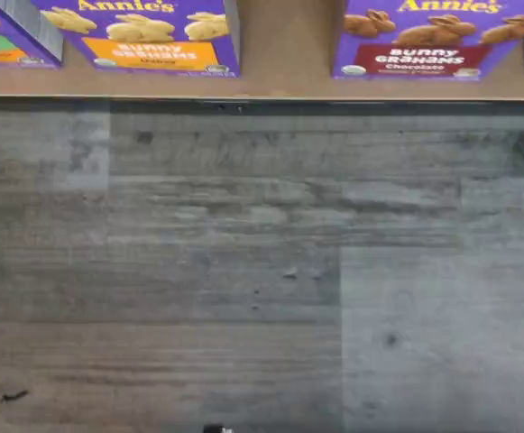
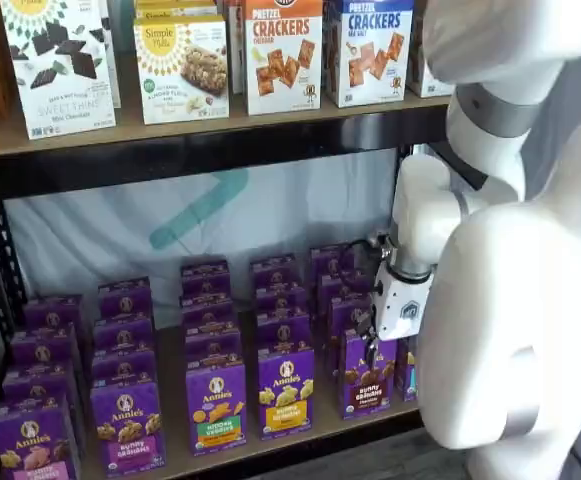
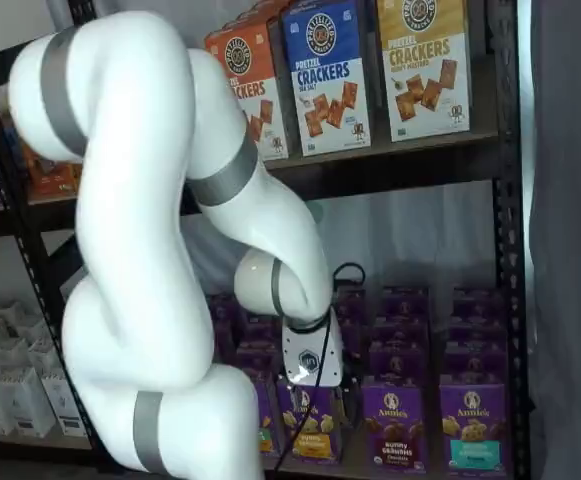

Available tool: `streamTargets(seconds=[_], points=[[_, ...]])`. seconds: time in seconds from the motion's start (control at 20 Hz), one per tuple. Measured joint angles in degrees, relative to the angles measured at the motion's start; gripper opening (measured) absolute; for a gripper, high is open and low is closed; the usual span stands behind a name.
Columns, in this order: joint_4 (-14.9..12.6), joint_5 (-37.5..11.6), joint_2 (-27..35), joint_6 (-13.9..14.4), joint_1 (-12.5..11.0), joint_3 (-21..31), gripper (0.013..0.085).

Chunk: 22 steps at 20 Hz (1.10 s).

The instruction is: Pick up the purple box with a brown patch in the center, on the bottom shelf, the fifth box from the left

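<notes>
Grey plank flooring fronts the bottom shelf (image 1: 280, 86). Pincer (image 2: 375, 345) state cannot be determined. It should centre on the purple box (image 2: 368, 375), clearing neighbouring cartons.

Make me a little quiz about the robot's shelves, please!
1. True or false: the purple box stands upright on the bottom shelf.
2. What stands on the shelf above? A: cracker boxes. B: bottles. C: cans.
3. Fill the gap: the cookies pictured on the purple box are shaped like ___.
Key: 1 true; 2 A; 3 bunnies.
</notes>
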Motion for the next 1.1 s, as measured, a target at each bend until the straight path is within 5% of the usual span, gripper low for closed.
streamTargets(seconds=[0.2, 0.35, 0.45, 0.6, 0.75, 0.9, 1.0, 1.1], points=[[1.61, -4.17, 7.23, -0.53, 1.22, -2.77, 0.085], [-1.72, -7.63, 13.16, 2.84, 1.5, -5.54, 0.085], [0.55, -8.71, 15.79, 1.17, 2.11, -7.05, 0.085], [-4.45, -10.12, 19.65, 5.79, 1.81, -9.5, 0.085], [-6.54, -12.92, 22.98, 8.2, 2.21, -11.26, 0.085], [-2.95, -15.15, 26.09, 6.08, 3.79, -13.12, 0.085], [2.69, -15.96, 28.48, 2.09, 5.47, -14.93, 0.085], [1.34, -16.14, 30.53, 3.63, 5.57, -16.68, 0.085]])
